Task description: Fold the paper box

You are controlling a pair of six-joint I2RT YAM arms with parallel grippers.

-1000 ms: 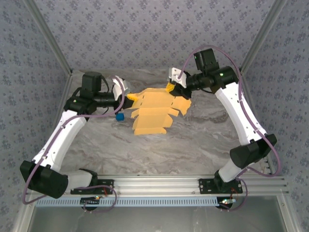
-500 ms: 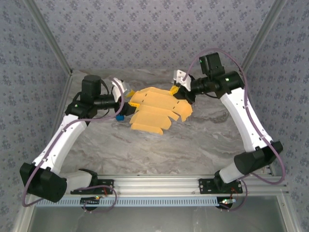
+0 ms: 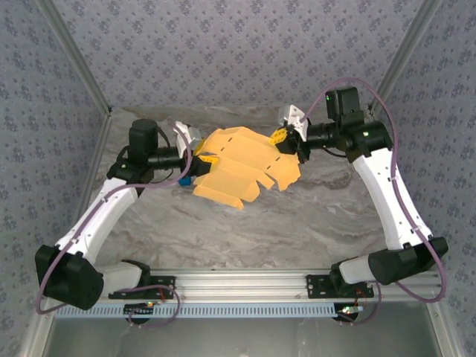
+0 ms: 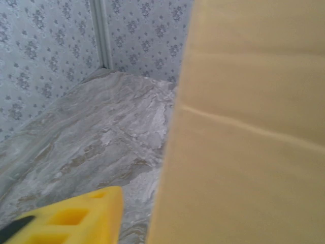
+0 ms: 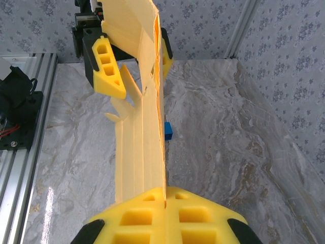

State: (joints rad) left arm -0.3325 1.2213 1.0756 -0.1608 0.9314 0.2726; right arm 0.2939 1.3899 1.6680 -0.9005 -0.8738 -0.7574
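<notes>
The paper box point(image 3: 239, 165) is a yellow-orange die-cut sheet with notched flaps, hanging above the table between both arms. My right gripper point(image 3: 287, 139) is shut on its right edge; in the right wrist view the sheet point(image 5: 142, 137) stands on edge and runs away from the closed jaws point(image 5: 165, 203). My left gripper point(image 3: 198, 155) is at the sheet's left end, its two yellow fingers point(image 5: 107, 66) spread either side of the sheet. In the left wrist view one finger point(image 4: 71, 218) stands apart from the sheet point(image 4: 249, 132), with table showing in the gap.
A tiny blue object point(image 5: 168, 130) lies on the marble table point(image 3: 297, 216) under the sheet's left part, also seen beside the left gripper point(image 3: 183, 179). Patterned walls enclose the table on three sides; an aluminium rail point(image 3: 245, 282) runs along the near edge.
The right gripper has shifted to the right and the sheet has turned with it. The right arm has stretched further out.
</notes>
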